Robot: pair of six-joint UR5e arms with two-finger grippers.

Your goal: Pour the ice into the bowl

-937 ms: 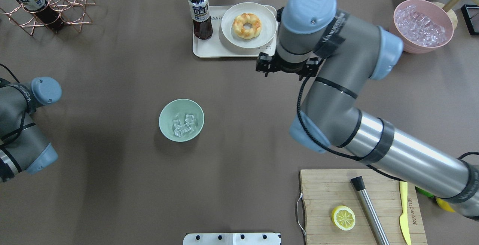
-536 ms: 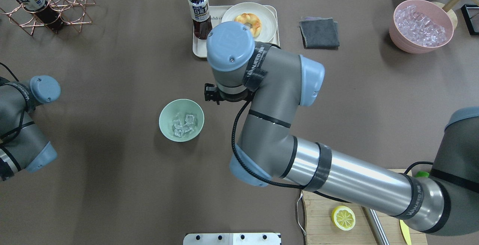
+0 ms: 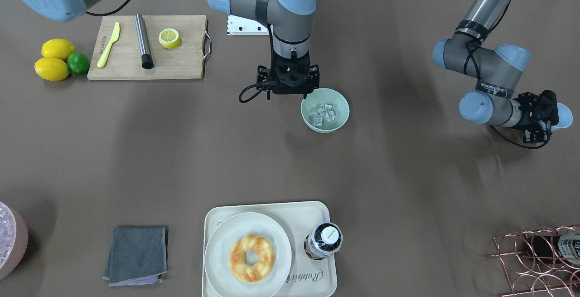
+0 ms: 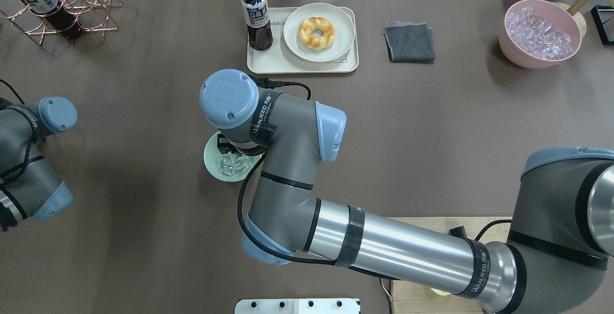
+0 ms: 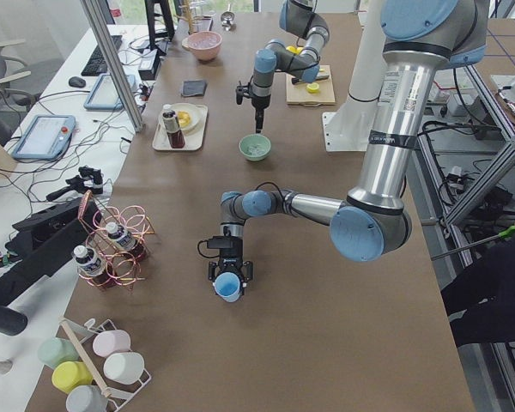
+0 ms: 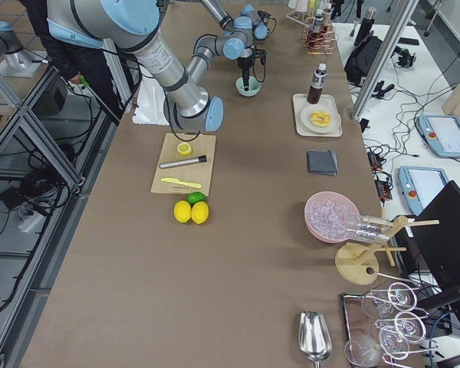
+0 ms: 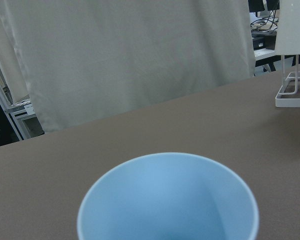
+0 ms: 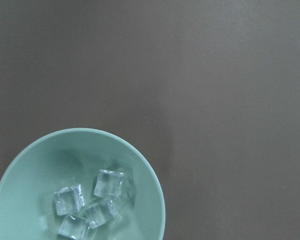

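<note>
Ice in the bowl; one gripper above it, the other holding a cup.
Near the left end of the worktop the left gripper lies level, its fingers closed round a light blue cup, whose open mouth fills the bottom of the left wrist view; about mid-worktop, a little toward the robot's edge, stands the bowl, upright; the ice is a small cluster of clear cubes on its floor, all inside the rim; the right gripper points straight down over the bowl, off its centre; its fingers stand wide apart; nothing shows in its grasp.
</note>
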